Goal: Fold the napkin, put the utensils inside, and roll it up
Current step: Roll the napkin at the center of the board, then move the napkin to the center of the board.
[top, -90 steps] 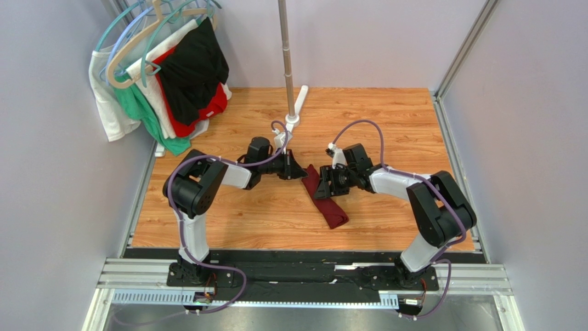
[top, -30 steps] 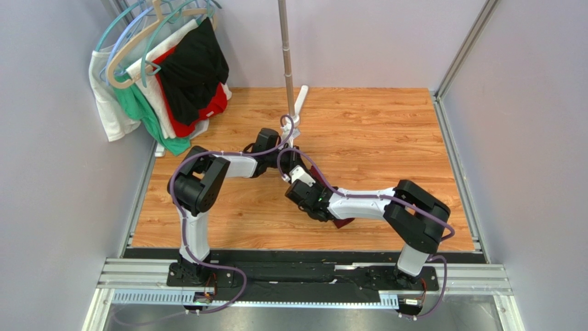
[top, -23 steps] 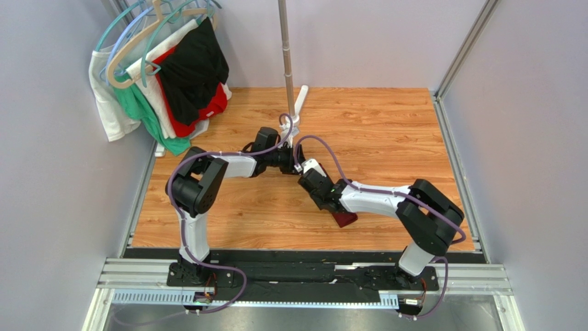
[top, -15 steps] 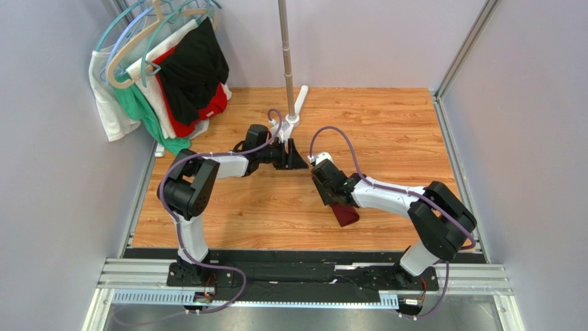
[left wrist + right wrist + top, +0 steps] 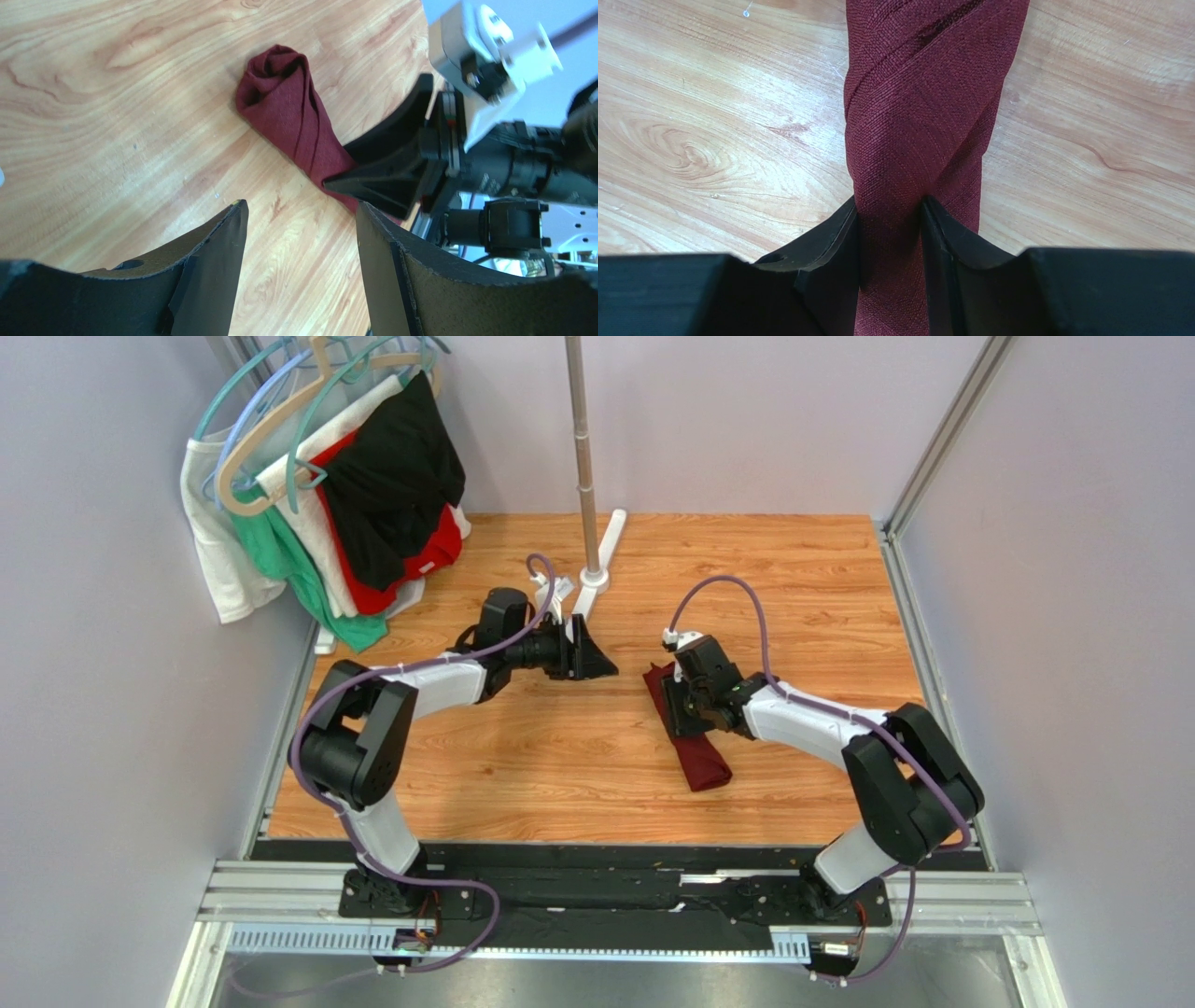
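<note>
The napkin (image 5: 706,760) is a dark maroon roll lying on the wooden table (image 5: 786,588), right of centre. My right gripper (image 5: 683,709) is shut on the roll near its middle; in the right wrist view the cloth (image 5: 927,105) fills the gap between the fingers (image 5: 889,210). My left gripper (image 5: 606,667) stands open over bare wood, left of the roll and apart from it. The left wrist view shows the napkin's twisted end (image 5: 284,105) ahead of the open left gripper (image 5: 302,206), with the right gripper's fingers (image 5: 393,168) on the cloth. The utensils are hidden.
Garments on hangers (image 5: 351,476) hang at the back left. A metal pole (image 5: 582,434) rises from a white foot (image 5: 606,546) at the back centre. Grey walls close both sides. A metal rail (image 5: 617,903) runs along the near edge.
My left gripper has opened and lifted away from the napkin. My right arm has moved a little to the right with the roll, which now lies stretched out.
</note>
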`<state>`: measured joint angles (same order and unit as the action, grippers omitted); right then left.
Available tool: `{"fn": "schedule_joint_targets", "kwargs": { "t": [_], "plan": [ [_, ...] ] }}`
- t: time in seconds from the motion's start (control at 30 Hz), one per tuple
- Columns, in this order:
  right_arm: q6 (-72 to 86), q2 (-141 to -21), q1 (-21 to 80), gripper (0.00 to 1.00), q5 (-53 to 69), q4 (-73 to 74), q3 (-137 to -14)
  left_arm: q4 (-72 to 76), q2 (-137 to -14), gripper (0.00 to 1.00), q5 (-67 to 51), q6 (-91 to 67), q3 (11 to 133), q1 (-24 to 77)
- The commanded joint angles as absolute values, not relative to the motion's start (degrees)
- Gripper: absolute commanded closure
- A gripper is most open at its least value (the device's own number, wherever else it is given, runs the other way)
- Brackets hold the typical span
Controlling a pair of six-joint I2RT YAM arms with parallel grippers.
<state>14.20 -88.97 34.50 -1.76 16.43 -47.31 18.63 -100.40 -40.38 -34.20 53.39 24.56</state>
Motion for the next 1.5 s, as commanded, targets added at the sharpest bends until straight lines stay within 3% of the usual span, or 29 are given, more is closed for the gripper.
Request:
{"fn": "schedule_joint_targets", "kwargs": {
  "t": [0.0,0.53,1.07,1.47],
  "plan": [
    [16.3,-87.9,32.1,0.64,4.3,12.7,-45.8,19.6,-95.5,0.33,-40.7,-33.2,51.4,24.1],
    [18.2,-87.7,22.2,0.64,8.8,8.8,-44.3,19.3,-86.7,0.32,-42.0,-32.8,46.1,23.5],
    [19.7,-87.4,9.7,0.65,11.3,4.6,-41.8,19.2,-86.2,0.32,-42.5,-32.3,45.3,23.1],
    [18.9,-91.6,7.0,0.65,11.1,10.9,-49.5,17.8,-84.5,0.32,-42.7,-31.2,44.7,22.9]
  ]
}}
